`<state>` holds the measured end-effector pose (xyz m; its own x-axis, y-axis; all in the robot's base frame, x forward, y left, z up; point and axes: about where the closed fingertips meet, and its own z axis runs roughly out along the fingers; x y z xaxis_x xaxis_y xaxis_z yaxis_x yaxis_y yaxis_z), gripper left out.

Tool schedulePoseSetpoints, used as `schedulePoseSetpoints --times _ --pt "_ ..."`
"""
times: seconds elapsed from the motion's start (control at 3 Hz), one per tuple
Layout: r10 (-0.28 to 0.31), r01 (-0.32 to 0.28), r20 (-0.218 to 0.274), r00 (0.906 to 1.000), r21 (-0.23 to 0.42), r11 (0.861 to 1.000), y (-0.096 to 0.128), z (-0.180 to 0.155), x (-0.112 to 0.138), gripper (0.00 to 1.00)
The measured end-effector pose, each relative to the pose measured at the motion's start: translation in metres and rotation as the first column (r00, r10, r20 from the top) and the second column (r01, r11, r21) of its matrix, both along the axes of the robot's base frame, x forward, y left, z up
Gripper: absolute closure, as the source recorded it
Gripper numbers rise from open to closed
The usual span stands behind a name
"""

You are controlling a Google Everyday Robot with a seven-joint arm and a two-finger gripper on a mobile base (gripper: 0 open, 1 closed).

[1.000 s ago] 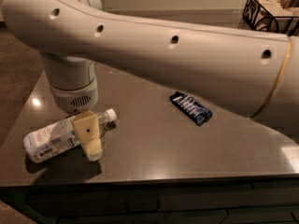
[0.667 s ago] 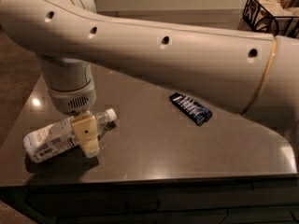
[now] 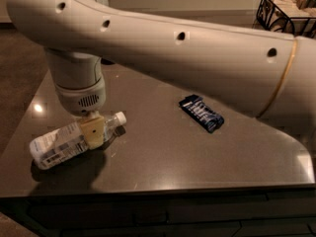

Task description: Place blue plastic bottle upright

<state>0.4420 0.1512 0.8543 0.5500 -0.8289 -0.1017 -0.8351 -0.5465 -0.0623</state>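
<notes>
Table [image 3: 163,157] dark, glossy; arm [image 3: 187,48] spans it from the right edge down to the front-left corner; bottle [image 3: 57,144] lies on its side near that corner, cap [image 3: 120,117] pointing toward the back-right; gripper [image 3: 95,132] sits down over the bottle's neck end, touching it; cannot tell if it is pinching or loose; wrapper [image 3: 201,113] flat mid-table, well apart. Step, as judged: grasping; bottle not yet upright. Next needs a firm hold, a lift and tilt until the cap is up, then setting the base down.

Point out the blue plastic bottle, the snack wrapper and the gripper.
blue plastic bottle [image 3: 55,144], camera view, on its label.
snack wrapper [image 3: 201,113], camera view, on its middle.
gripper [image 3: 94,132], camera view, on its tan tip at the bottle's neck.
</notes>
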Motion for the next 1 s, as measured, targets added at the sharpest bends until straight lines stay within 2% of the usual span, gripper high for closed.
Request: schedulePoseSetpoints --times 0.33,0.67,1.0 --pt "0.048 -0.048 0.043 0.9979 0.013 0.999 -0.019 0.018 0.023 0.87" --pt "0.122 -0.125 0.117 0.9856 0.024 0.992 -0.042 0.040 0.058 1.00" --pt "0.215 -0.225 0.247 0.9448 0.011 0.974 -0.063 0.057 0.088 1.00"
